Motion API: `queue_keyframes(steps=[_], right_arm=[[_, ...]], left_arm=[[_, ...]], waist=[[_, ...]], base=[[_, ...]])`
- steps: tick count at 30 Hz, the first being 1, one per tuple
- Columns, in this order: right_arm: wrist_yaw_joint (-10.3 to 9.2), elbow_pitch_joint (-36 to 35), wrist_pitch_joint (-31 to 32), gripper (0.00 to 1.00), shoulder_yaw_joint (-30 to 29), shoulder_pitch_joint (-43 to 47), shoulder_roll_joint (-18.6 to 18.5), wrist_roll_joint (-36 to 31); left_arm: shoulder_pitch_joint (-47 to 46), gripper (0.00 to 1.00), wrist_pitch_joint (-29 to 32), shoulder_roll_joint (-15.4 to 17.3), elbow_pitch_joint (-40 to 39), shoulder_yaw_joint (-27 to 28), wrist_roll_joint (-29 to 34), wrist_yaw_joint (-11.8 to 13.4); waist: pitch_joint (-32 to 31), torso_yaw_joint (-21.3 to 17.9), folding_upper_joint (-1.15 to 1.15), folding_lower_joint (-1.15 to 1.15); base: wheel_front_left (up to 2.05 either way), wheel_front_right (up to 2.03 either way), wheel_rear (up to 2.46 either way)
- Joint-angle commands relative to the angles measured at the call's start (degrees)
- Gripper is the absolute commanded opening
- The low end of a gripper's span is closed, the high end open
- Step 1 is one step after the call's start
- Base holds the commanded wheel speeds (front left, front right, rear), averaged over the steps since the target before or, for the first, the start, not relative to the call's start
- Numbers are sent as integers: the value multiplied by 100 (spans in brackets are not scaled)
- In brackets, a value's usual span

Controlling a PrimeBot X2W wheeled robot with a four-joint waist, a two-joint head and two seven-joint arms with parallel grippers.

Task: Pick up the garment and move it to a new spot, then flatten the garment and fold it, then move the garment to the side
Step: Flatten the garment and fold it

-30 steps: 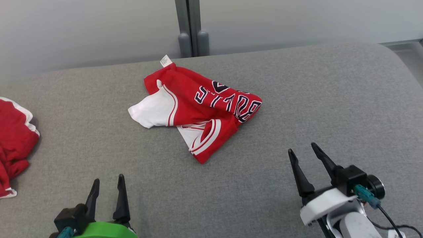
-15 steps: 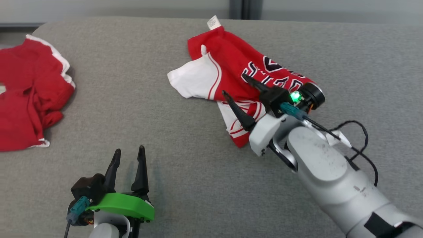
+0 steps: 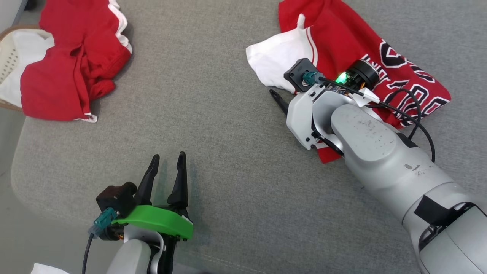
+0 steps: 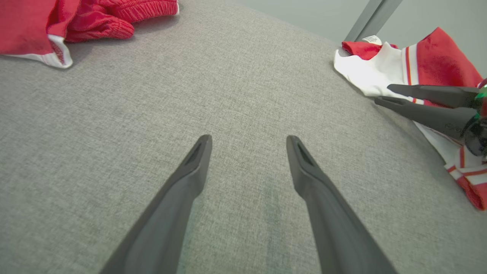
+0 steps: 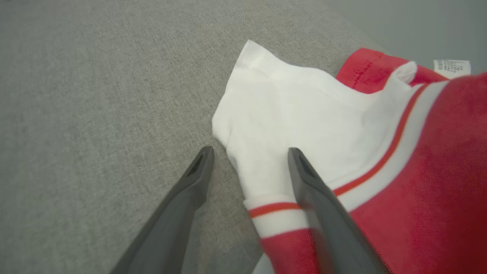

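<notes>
Garment (image 3: 342, 38), red and white, lies crumpled on the grey cushion (image 3: 228, 152), upper right in the head view. Right gripper (image 5: 249, 152) is spread wide and grasps nothing, straddling the garment's white edge: one finger over cushion, the other over white cloth. Left gripper (image 3: 167, 156) is likewise released above bare cushion, well apart from the garment; red clothing (image 3: 72, 57) lies far left.

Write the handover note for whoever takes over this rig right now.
Left gripper: open, empty, over the bare grey cushion.
Right gripper: open, fingers straddling the white sleeve edge of the red-and-white jersey; nothing gripped.
Jersey: crumpled on the cushion, to the right. Another red garment lies at the cushion's left end.
Done: nothing yet.
Left: grasp, move, flatten, fold, set aside.
</notes>
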Motion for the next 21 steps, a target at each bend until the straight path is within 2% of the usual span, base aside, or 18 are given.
queue_keyframes(steps=[1,2,3,4,5,6,16,21], right_arm=[[-10,151,97,100,6,-26,-39,47],[-9,215,170,100,16,-4,-39,92],[-6,241,198,94,29,47,-40,130],[-5,243,229,50,90,121,-41,160],[-4,223,233,17,133,151,-41,188],[-3,173,149,0,179,172,-38,247],[-6,-535,-1349,0,18,-562,-23,470],[-7,-1472,-1542,0,-211,-1155,-26,880]], left_arm=[[-127,100,-3,11,12,-9,-45,-13],[-161,100,-3,11,10,-15,-54,-14],[-177,100,-3,12,14,-11,-61,-13],[-186,100,-3,11,17,5,-67,-13],[-188,100,-3,11,18,18,-73,-14],[-197,100,-3,11,17,56,-62,-13],[-130,100,-3,31,75,147,74,-14],[53,100,-3,58,138,134,182,-13]], waist=[[355,341,0,0],[370,349,0,0],[377,350,0,0],[382,344,0,0],[383,335,0,0],[381,304,0,0],[161,108,0,0],[-108,2,0,0]], base=[[0,0,0],[0,0,0],[0,0,0],[0,0,0],[0,0,0],[0,0,0],[0,0,0],[0,0,0]])
